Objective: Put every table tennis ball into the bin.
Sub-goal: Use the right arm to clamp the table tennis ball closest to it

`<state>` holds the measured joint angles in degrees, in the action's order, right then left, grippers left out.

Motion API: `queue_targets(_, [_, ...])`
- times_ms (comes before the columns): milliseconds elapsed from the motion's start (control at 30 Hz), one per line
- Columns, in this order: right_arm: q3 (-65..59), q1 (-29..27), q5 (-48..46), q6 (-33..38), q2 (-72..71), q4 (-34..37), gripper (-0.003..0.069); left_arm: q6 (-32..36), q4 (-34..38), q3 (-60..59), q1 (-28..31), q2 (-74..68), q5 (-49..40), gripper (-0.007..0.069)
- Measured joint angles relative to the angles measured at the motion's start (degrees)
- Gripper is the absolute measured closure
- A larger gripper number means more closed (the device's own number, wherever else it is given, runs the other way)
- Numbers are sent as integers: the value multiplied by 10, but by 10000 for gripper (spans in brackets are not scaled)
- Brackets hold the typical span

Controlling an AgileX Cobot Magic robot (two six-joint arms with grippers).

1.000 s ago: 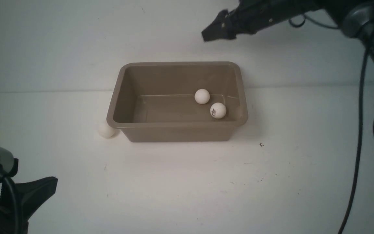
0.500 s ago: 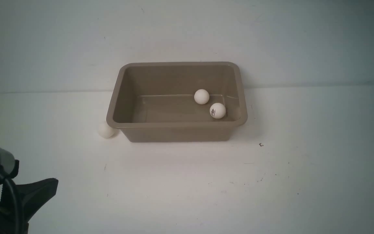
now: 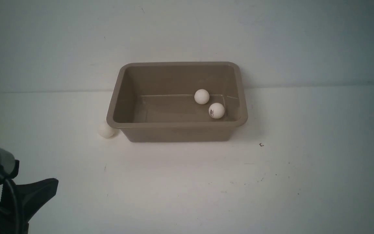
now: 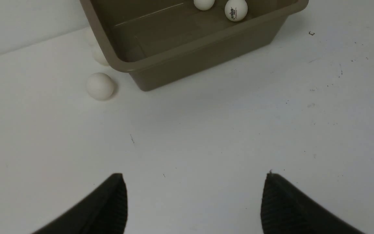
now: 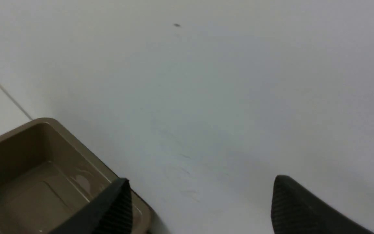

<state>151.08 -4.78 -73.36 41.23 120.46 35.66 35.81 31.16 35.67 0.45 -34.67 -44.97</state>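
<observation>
While left end effector [image 4: 193,175] and right end effector [image 5: 202,178] gape, ball [image 3: 106,129] beside bin [image 3: 177,133] corner

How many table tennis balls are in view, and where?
3. In the bin, near its right end: a plain ball and a logo ball. The third ball sits on the table outside its front-left corner. Another may hide beside the left wall.
</observation>
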Motion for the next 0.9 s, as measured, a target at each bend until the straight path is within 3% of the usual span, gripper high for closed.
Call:
queue_targets(67, [0, -5, 0, -38, -10, -43, 137, 0, 0, 0, 0, 0, 0, 125])
queue_targets(100, [0, -15, 0, -97, -22, -114, 137, 0, 0, 0, 0, 0, 0, 125])
queue_targets(233, [0, -24, 0, -172, -38, -195, 137, 0, 0, 0, 0, 0, 0, 125])
queue_targets(467, [-95, -24, 1, -200, -46, -190, 137, 0, 0, 0, 0, 0, 0, 125])
queue_targets(767, [-305, -24, 5, -57, -7, -113, 137, 1, 0, 0, 0, 0, -1, 125])
queue_targets(900, [-339, -18, 14, 93, 37, -34, 140, 10, 0, 0, 0, 0, -1, 125])
